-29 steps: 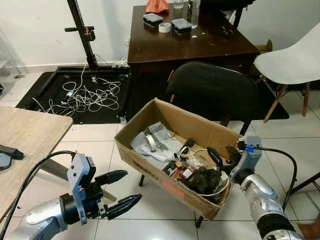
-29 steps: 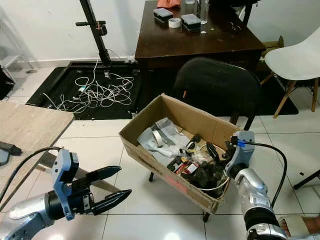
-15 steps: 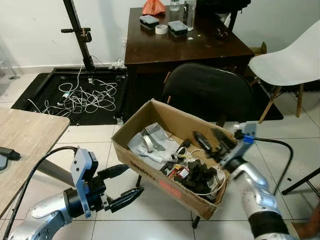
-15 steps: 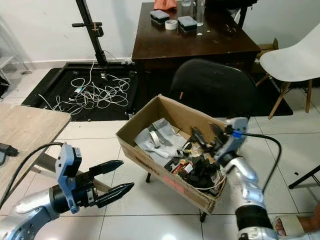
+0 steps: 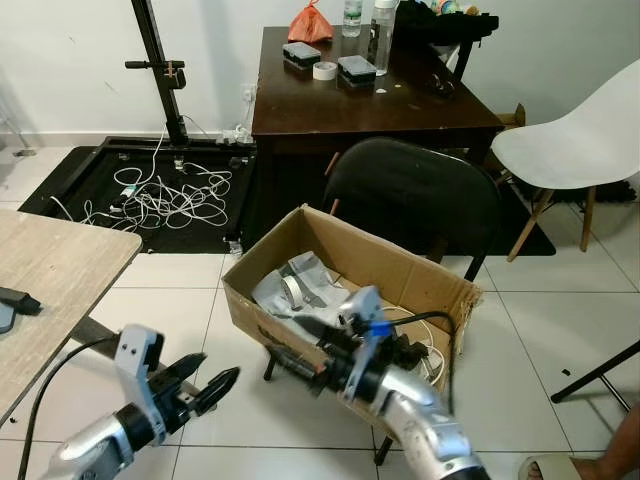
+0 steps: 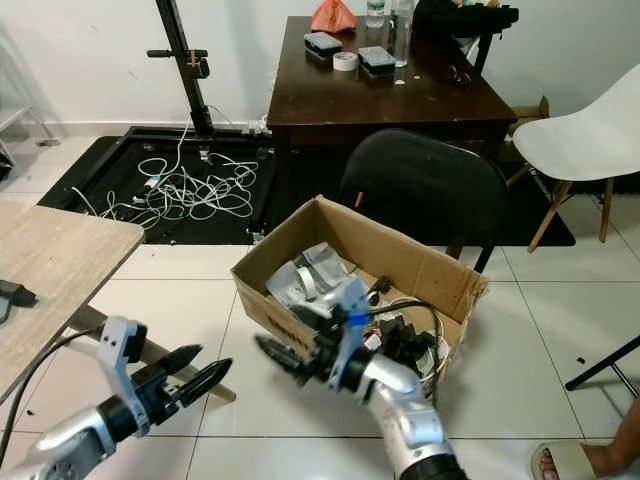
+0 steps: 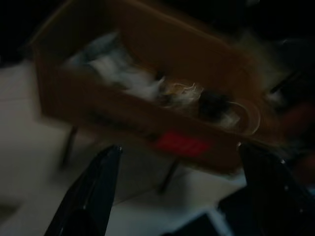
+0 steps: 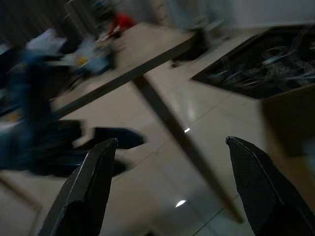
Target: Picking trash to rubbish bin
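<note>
The cardboard box (image 5: pixel 345 300) of trash sits on a black chair (image 5: pixel 415 195), its long axis running from far left to near right. In the head views the right hand (image 6: pixel 285 358) reaches across the box's front wall, fingers parted and empty, pointing left. The left hand (image 5: pixel 200 385) hovers low over the tiled floor, also open. The left wrist view, dark and blurred, shows a red label (image 7: pixel 183 145) on the box front; the contents there are hard to make out. The right wrist view shows a desk (image 8: pixel 123 59) edge.

Boxes: one (image 5: pixel 345 290). Chairs: two (image 5: pixel 415 195) (image 5: pixel 575 140).
</note>
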Controlling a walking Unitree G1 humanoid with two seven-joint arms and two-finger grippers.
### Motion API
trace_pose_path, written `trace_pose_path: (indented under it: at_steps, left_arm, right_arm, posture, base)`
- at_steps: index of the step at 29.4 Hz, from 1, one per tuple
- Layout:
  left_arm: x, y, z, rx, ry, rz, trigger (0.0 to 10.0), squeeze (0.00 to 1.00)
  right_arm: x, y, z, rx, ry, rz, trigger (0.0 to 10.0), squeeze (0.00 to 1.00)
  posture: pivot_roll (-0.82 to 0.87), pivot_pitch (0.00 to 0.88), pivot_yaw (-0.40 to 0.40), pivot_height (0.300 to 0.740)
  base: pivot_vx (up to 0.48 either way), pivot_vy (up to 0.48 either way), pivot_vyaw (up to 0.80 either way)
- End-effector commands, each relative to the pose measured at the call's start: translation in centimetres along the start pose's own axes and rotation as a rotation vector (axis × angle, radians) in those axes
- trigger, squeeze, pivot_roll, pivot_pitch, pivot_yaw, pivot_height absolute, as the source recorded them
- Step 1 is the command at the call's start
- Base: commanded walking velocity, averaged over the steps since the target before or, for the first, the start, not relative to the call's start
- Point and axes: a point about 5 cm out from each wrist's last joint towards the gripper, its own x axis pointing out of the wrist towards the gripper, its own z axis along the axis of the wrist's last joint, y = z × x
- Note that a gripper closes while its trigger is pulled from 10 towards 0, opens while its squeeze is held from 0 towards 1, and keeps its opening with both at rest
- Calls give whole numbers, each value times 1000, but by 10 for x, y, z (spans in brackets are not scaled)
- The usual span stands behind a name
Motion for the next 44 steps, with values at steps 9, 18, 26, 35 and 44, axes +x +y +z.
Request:
trace_pose_path:
  at_steps: [9, 18, 26, 35, 44]
  left_arm:
    - [-45, 37, -81, -165, 214, 414, 10000, 0]
    - [-71, 27, -134, -279, 365, 567, 10000, 0]
    - [-78, 22, -148, -311, 416, 619, 10000, 0]
    - [-87, 16, -160, -304, 464, 654, 10000, 0]
    - [-102, 7, -176, -305, 561, 701, 10000, 0]
  right_arm:
    - [-9, 8, -67, -43, 326, -43, 10000, 0]
    - [-22, -12, -71, -53, 336, -206, 10000, 0]
    - [-21, -26, -62, -62, 295, -275, 10000, 0]
    - [-23, -28, -67, -46, 297, -316, 10000, 0]
    - [-26, -31, -71, -48, 311, -340, 10000, 0]
  posture:
    - [-20, 151, 43, 740]
    - [-30, 133, 36, 740]
    - [-30, 109, 29, 740]
    - [-30, 109, 29, 740]
    - [-29, 115, 39, 740]
  base:
    - [-68, 0, 0]
    - [-276, 0, 0]
    - [-275, 0, 0]
    - [-118, 0, 419]
    - [0, 0, 736]
